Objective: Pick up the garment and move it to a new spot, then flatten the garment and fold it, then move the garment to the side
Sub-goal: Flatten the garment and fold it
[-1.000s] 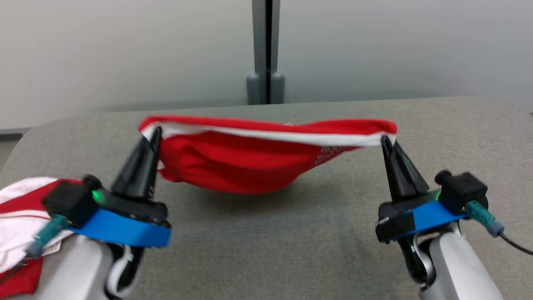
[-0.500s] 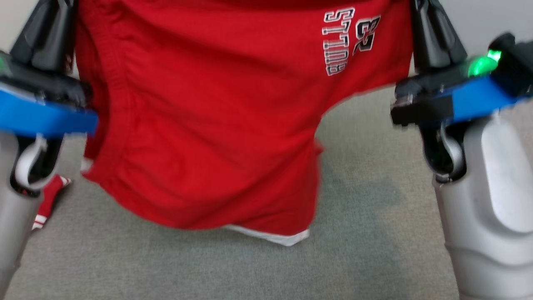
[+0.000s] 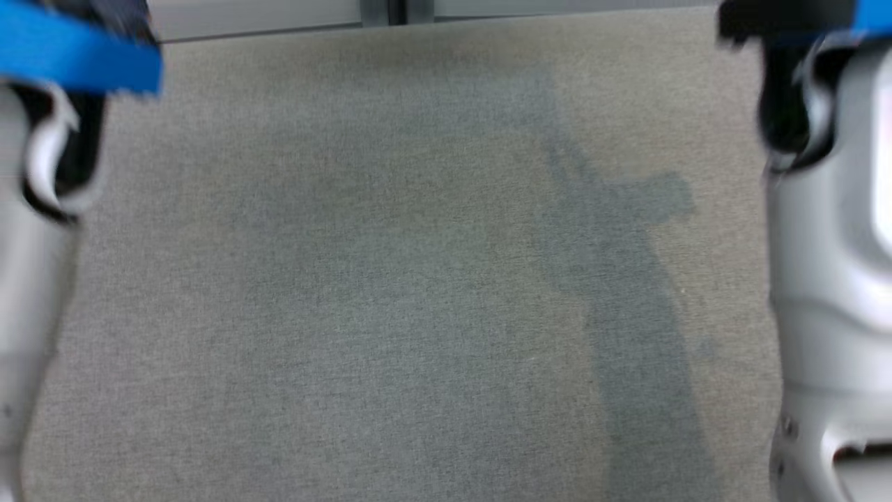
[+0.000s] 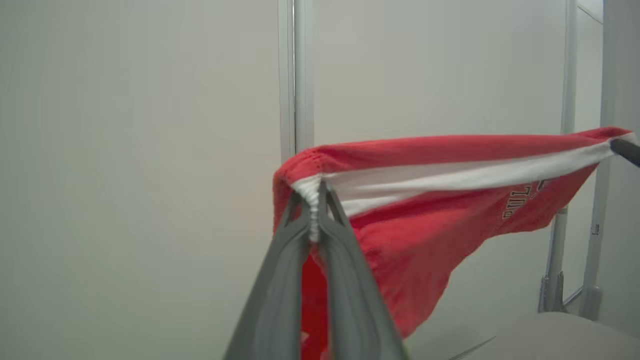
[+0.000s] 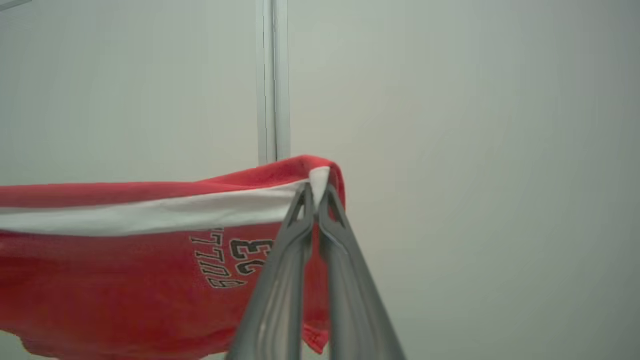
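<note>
Left wrist view: left gripper (image 4: 315,196) clamped on garment (image 4: 425,230) corner; right gripper (image 5: 316,194) clamps opposite corner.

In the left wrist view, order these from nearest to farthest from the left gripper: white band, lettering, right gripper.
1. white band: pinched in the left gripper.
2. lettering: farther right on the red cloth.
3. right gripper: far right edge, at the band's other end.

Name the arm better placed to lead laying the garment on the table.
Left, narrowly. Left fingers and right fingers each pinch a corner of the garment at its white band, but more cloth hangs near the left, so it likely reaches the table first.
</note>
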